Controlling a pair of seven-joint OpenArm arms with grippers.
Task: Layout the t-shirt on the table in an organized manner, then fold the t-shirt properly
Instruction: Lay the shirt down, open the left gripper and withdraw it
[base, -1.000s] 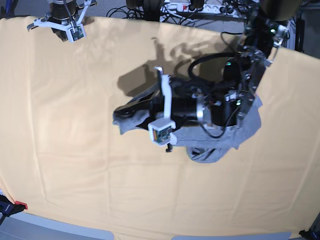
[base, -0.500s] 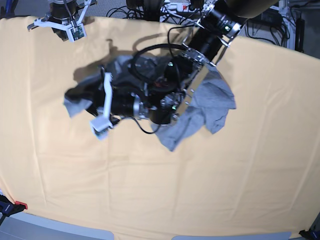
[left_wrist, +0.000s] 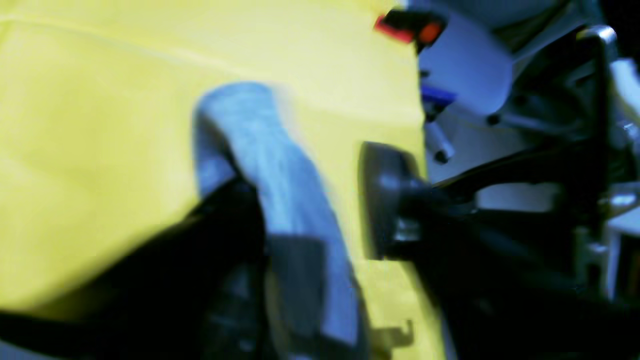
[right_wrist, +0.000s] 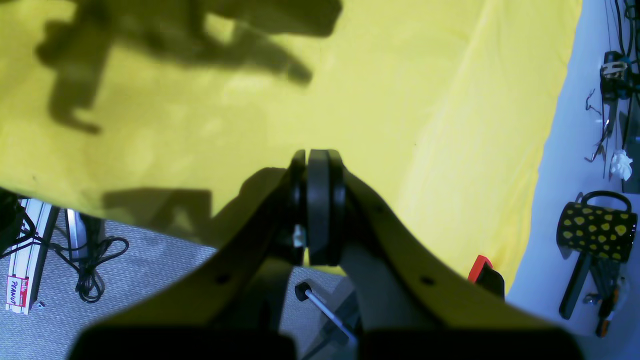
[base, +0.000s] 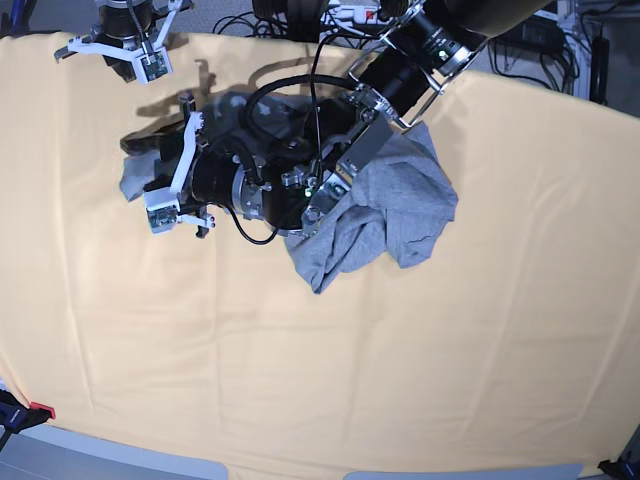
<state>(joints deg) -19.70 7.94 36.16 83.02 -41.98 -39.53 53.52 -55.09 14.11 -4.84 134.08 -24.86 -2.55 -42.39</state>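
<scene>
Watching table (base: 480, 380): t-shirt (base: 400, 215) bunched at centre, dragged toward 10 o'clock versus moment ago, not yet spread. My left gripper (base: 172, 180) at 10 o'clock, jaws now parted in wrist view, grey fabric strip (left_wrist: 280, 180) between them; release looks underway, so layout needs regrasp. Right gripper (right_wrist: 317, 205) clamped shut, empty, parked at 11 o'clock edge.

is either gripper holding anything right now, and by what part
Right gripper: shut on nothing, over the table's pale yellow cloth. Left gripper: jaws open, with a fold of the heather-grey cotton t-shirt between them, not clamped.
</scene>
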